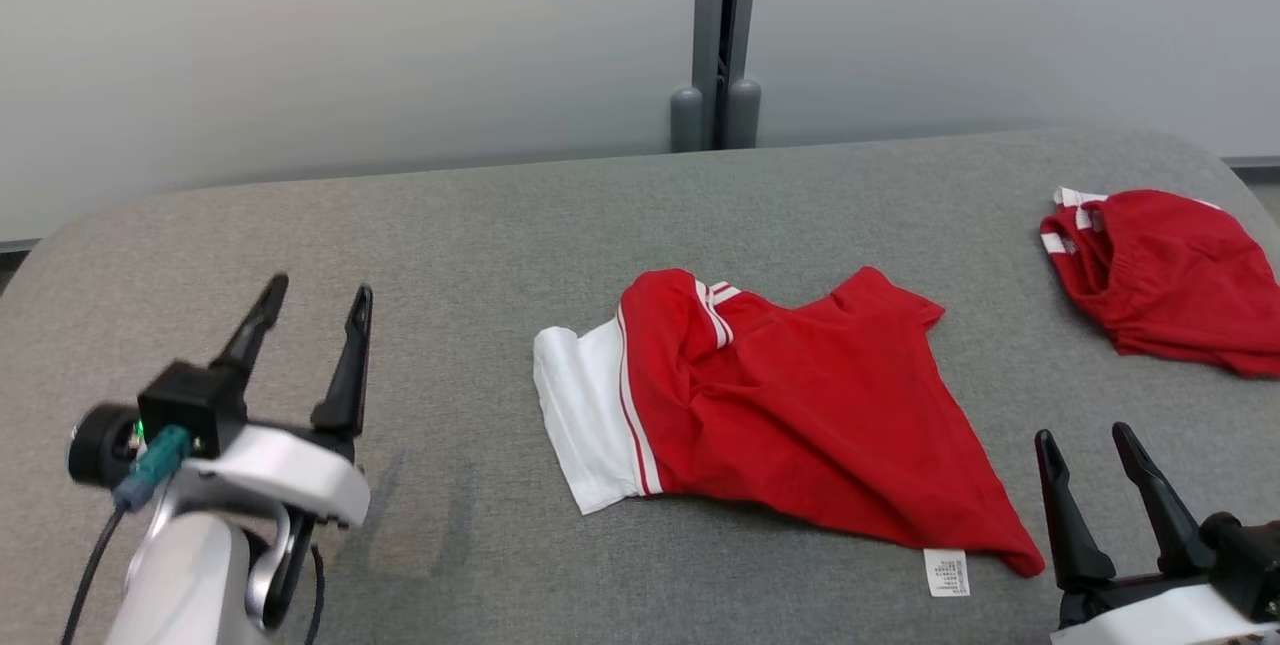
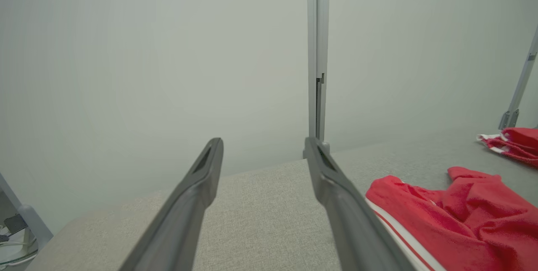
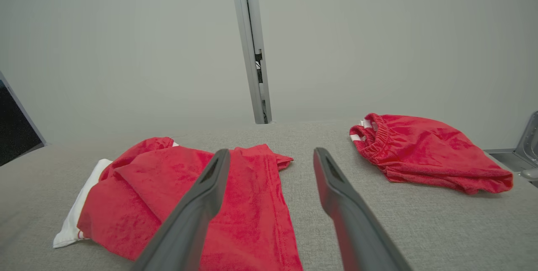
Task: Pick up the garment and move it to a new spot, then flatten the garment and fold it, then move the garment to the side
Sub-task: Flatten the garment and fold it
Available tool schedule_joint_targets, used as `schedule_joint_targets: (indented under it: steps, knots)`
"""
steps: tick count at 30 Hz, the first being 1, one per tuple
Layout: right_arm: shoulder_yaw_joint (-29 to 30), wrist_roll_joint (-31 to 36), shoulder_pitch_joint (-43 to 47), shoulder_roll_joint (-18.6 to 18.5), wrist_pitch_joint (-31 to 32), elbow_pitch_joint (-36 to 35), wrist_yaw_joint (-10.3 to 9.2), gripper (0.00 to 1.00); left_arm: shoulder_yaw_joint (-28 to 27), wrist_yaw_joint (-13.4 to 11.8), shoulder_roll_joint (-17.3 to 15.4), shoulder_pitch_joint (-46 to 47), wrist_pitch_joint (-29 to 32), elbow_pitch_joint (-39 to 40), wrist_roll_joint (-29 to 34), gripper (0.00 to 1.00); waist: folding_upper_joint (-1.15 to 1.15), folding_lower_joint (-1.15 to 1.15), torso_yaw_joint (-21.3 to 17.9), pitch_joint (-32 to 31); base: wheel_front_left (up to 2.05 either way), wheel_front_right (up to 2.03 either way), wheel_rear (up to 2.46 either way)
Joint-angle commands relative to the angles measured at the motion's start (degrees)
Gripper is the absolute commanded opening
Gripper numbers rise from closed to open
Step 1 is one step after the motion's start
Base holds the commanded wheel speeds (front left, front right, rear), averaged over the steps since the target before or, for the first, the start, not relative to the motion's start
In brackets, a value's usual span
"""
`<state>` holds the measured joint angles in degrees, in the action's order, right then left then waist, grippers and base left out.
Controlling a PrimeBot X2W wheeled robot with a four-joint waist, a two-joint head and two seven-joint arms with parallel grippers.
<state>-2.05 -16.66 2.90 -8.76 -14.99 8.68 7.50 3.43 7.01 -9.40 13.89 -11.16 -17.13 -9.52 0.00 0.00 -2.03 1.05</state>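
My left gripper and right gripper stand spread and empty flanking the rumpled, soft red garment, which lies crosswise, white-banded end pointing left.

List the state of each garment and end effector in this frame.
red and white shirt: crumpled, lying loose on the grey table, held by nothing.
red shorts: bunched up at the table's far right, untouched.
left end effector: open, empty, left of the shirt.
right end effector: open, empty, by the shirt's near right corner.
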Motion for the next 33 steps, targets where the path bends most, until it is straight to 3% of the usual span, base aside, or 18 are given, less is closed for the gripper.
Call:
schedule_joint_targets:
  steps: [1, 8, 15, 33]
  knots:
    - [-0.12, -0.15, -1.23, 0.03, -0.28, 0.72, -0.01, 1.00, 1.18, 0.29, -0.92, 3.66, 1.26, 0.12, -0.37, 1.00, 0.00, 0.00, -2.07, 2.08, 0.00, 0.00, 0.00]
    - [-1.54, -1.30, -4.71, 0.97, -0.28, 2.87, -0.01, 1.00, 8.59, 0.48, -6.20, 16.12, 9.48, -2.76, -5.69, 1.00, 0.00, 0.00, -7.18, 6.41, 0.00, 0.00, 0.00]
    - [-2.56, -2.24, -6.89, 1.84, -0.29, 5.17, -0.01, 1.00, 15.17, 0.46, -9.55, 22.32, 14.50, -8.12, -11.00, 1.00, 0.00, 0.00, -10.81, 9.20, 0.00, 0.00, 0.00]
    - [-3.99, -3.68, -10.79, 3.19, -0.29, 8.71, -0.01, 1.00, 30.16, 0.48, -15.96, 23.55, 27.22, -19.90, -22.51, 1.00, 0.00, 0.00, -17.10, 12.61, 0.00, 0.00, 0.00]
